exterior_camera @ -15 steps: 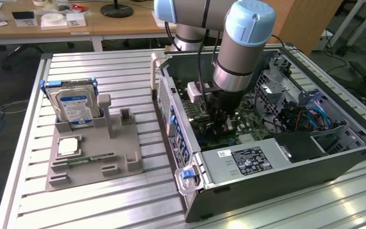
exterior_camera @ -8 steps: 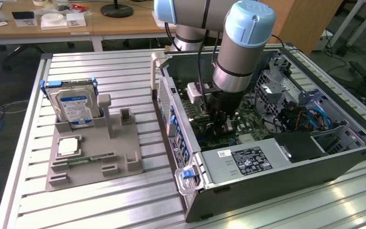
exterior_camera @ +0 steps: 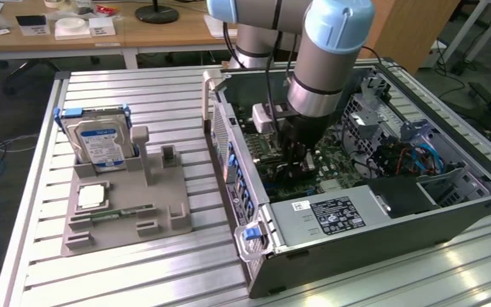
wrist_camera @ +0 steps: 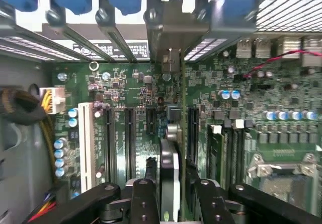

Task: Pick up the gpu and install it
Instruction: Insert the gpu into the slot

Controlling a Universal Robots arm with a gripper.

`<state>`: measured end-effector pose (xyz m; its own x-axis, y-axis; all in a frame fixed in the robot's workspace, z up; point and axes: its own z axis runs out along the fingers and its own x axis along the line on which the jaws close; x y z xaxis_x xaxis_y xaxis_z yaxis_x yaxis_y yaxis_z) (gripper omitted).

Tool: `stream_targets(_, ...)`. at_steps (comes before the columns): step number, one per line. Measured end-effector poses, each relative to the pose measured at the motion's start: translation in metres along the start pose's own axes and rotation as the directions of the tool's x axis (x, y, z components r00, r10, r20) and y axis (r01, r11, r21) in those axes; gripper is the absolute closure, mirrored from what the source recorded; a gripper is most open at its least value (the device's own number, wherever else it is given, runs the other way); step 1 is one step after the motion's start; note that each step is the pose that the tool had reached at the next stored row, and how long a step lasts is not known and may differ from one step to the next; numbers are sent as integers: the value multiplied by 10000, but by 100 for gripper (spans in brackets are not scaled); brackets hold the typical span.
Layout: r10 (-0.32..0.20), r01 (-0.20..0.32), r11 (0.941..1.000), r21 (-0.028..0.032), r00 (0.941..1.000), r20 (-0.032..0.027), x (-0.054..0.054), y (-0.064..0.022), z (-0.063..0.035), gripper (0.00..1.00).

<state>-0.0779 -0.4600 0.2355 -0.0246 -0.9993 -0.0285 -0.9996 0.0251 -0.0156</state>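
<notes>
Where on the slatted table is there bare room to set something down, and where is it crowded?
Bare slats lie in front of the grey parts holder, toward the table's near edge, and behind the hard drive toward the far edge. The narrow strip between holder and computer case is tight. Inside the case is crowded: the gripper stands over the motherboard.

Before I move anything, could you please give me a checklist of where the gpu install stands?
1. Pincer down inside the computer case: ok.
2. Gpu out of the tray and at the pincer, over the motherboard: ok.
3. Gpu edge-on, running parallel to the black slots: ok.
4. Gpu fully seated in a slot: cannot tell, its lower edge is hidden.
5. Red wire apart from the gpu: ok.
6. Hard drive and memory stick sitting in the tray: ok.
</notes>
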Motion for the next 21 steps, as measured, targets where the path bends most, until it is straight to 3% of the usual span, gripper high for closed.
stream_targets(8,0,0,10000,18,10000,0,-11,-5,-352,65)
stream_targets(11,0,0,10000,21,10000,-1,-12,-5,-355,67)
stream_targets(15,-1,1,10000,21,10000,-3,-11,-5,-355,85)
stream_targets(17,0,0,10000,21,10000,-3,-12,-5,-355,90)
stream_targets(21,0,0,10000,21,10000,-3,-11,-5,-355,89)
